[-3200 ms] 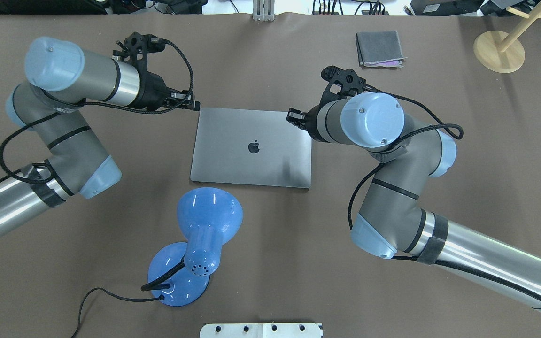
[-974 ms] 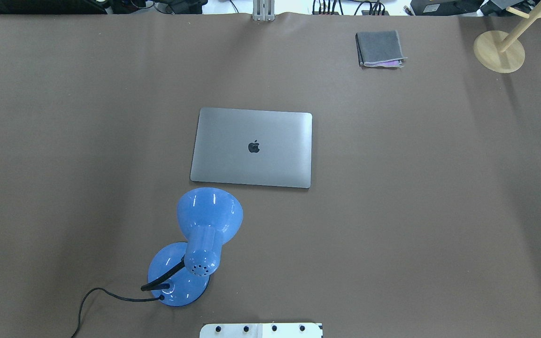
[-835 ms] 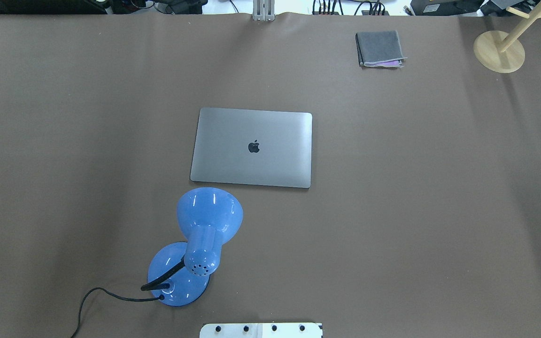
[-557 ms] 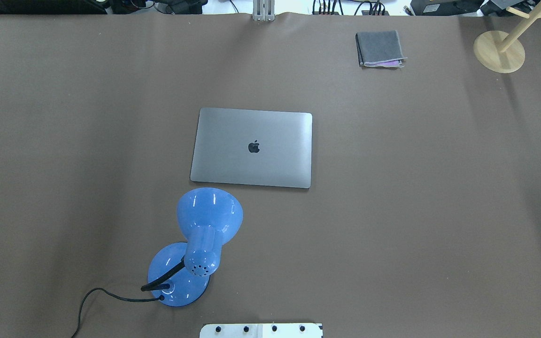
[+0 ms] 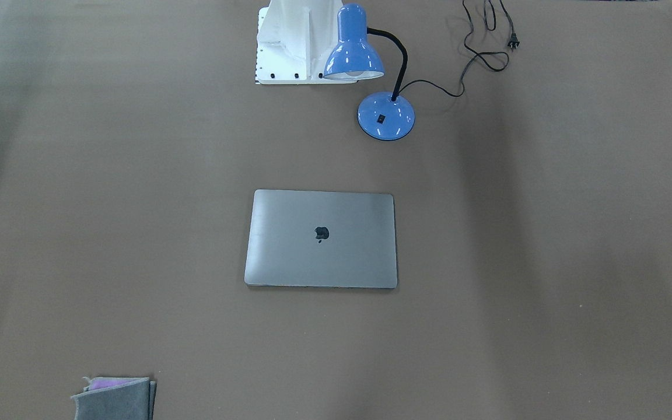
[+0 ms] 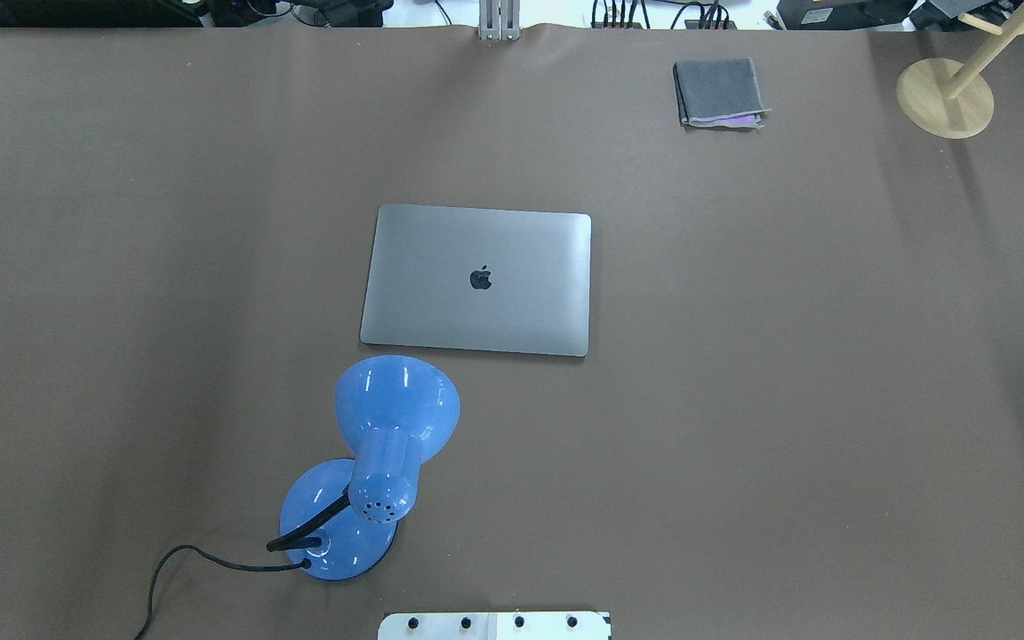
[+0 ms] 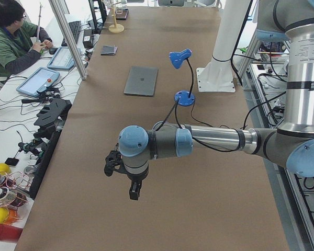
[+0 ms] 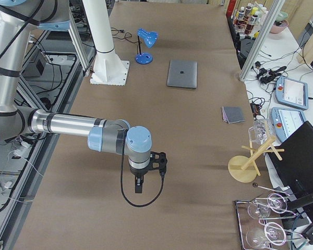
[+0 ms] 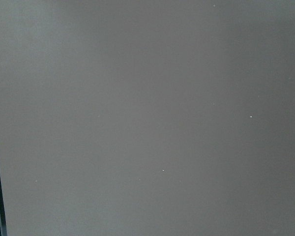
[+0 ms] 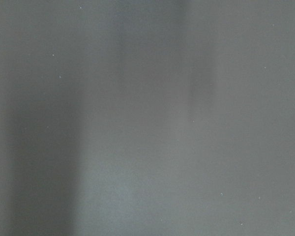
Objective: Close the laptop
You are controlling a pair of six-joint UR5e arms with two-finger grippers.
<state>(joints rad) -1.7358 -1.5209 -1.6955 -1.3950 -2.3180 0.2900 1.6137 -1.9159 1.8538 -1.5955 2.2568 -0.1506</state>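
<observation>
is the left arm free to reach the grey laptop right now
Probably yes: the left end effector hangs over bare brown table far from the closed space-grey metal laptop, with nothing between them; the blue desk lamp stands aside.

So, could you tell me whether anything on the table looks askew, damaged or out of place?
Nothing much stands out. The laptop lies shut and flat; the blue desk lamp stands upright, though its plug lies loose on the table.
</observation>
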